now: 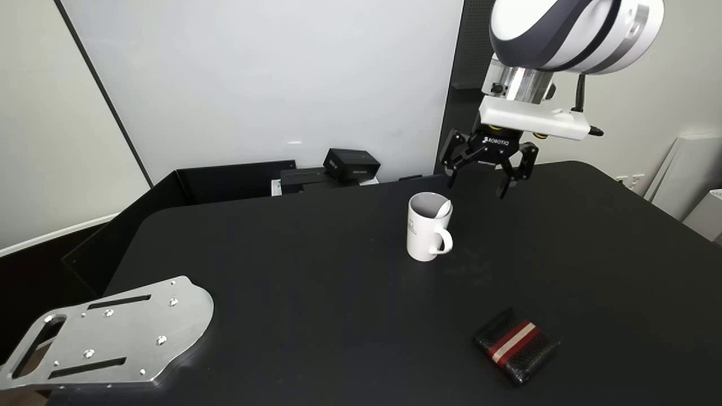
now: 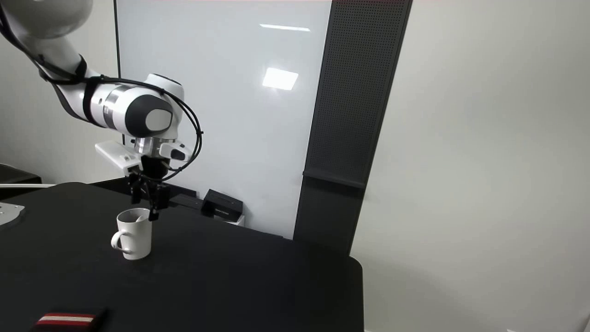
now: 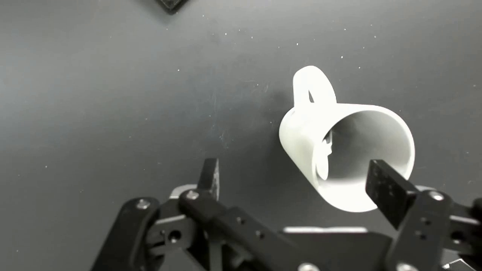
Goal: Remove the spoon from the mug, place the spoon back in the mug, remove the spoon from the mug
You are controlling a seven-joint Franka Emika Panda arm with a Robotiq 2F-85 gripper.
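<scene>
The white mug (image 1: 423, 237) stands upright on the black table, its loop handle on its side; it also shows in an exterior view (image 2: 139, 240) and the wrist view (image 3: 301, 130). The pale spoon (image 1: 443, 209) leans inside the mug, one end just at the rim; in the wrist view the spoon (image 3: 322, 162) lies along the inner wall, its lower part hidden. My gripper (image 1: 476, 185) is open and empty, above and beside the mug. In the wrist view the fingers (image 3: 293, 165) are wide apart, and the right finger overlaps the mug's rim in the picture. Nothing appears touched.
A black wallet with a red and white stripe (image 1: 516, 347) lies on the table, its corner in the wrist view (image 3: 171, 4). A silver metal plate (image 1: 135, 332) is at the table's edge. Black boxes (image 1: 352, 164) sit behind the table, by a white panel (image 1: 271, 79).
</scene>
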